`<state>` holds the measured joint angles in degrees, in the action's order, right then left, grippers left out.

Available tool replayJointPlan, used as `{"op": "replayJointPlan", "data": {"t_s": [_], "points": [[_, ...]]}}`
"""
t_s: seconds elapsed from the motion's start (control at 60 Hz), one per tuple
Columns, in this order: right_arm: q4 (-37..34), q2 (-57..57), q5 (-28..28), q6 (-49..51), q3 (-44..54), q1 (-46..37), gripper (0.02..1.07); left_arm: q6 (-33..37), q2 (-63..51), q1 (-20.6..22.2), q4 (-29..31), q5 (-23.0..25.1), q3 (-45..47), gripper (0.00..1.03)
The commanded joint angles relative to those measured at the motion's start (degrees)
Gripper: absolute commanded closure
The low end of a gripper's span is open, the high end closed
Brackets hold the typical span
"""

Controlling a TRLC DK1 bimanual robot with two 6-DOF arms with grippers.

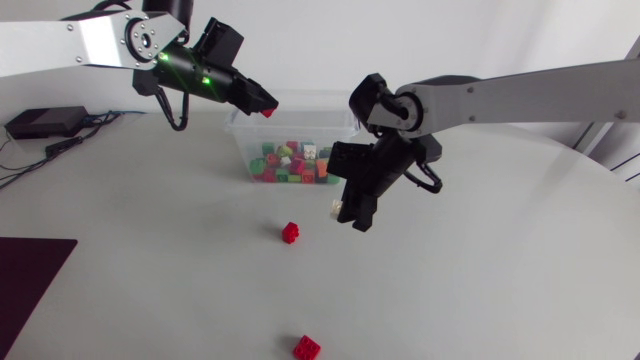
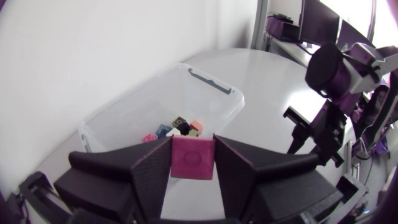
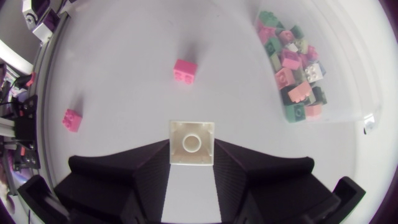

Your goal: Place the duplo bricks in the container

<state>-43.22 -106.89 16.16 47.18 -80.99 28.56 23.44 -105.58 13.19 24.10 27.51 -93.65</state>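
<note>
The clear plastic container (image 1: 340, 112) at the table's back holds several mixed-colour bricks (image 1: 293, 162). My left gripper (image 1: 266, 107) hangs over the container's left rim, shut on a red brick (image 2: 193, 157); the container (image 2: 221, 99) lies just ahead of it. My right gripper (image 1: 340, 213) hovers in front of the container, shut on a cream brick (image 3: 191, 142). Two loose red bricks lie on the table: one (image 1: 291, 232) left of the right gripper, one (image 1: 307, 347) near the front edge. In the right wrist view they show as one brick (image 3: 185, 70) ahead and another (image 3: 71, 119) off to the side.
A black box (image 1: 45, 122) with cables sits at the back left. A dark mat (image 1: 25, 285) lies at the front left corner. The container's bricks (image 3: 292, 65) show beside the right gripper.
</note>
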Motion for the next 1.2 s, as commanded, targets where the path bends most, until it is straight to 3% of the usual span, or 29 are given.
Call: {"op": "replayJointPlan", "data": {"t_s": [0.0,0.383,0.433,0.517,0.533,0.55,0.7,0.817,0.983,1.183], "points": [[-1.25,1.69,1.15,0.55,-0.22,-0.87,0.85,-2.44,-3.4,-0.09,-1.16,-0.96,-3.65,0.64],[-1.6,4.94,5.63,-2.44,-3.74,-3.33,0.85,-10.26,-9.82,0.7,-12.58,-10.1,-6.11,0.6],[-1.07,5.03,5.9,-3.58,-5.14,-3.86,0.85,-10.7,-10.17,0.87,-13.29,-11.25,-5.93,0.5],[-0.2,5.2,6.6,-5.34,-7.43,-4.47,0.85,-10.52,-8.94,1.66,-14.61,-13.53,-3.39,0.15],[-0.02,5.29,6.6,-5.52,-7.69,-4.56,0.85,-10.52,-8.94,1.66,-14.69,-13.62,-3.3,0.14],[0.07,5.2,6.69,-5.69,-8.04,-4.65,0.85,-10.43,-8.15,1.75,-15.75,-13.88,-2.07,0.04],[2.27,4.59,7.66,-8.86,-11.21,-5.44,0.85,-8.59,-1.82,1.57,-19.09,-14.67,5.05,0.04],[5.08,3.71,7.66,-12.11,-13.49,-6.23,0.85,-5.69,2.84,1.57,-13.37,-14.59,9.36,0.05],[6.66,1.16,8.18,-15.19,-17.97,-7.64,0.85,1.52,6.79,5.79,-7.31,-14.59,19.64,0.06],[7.63,-2.53,8.18,-18.53,-24.21,-8.52,0.85,0.46,5.74,10.8,-4.5,-19.07,24.12,0.06]]}}
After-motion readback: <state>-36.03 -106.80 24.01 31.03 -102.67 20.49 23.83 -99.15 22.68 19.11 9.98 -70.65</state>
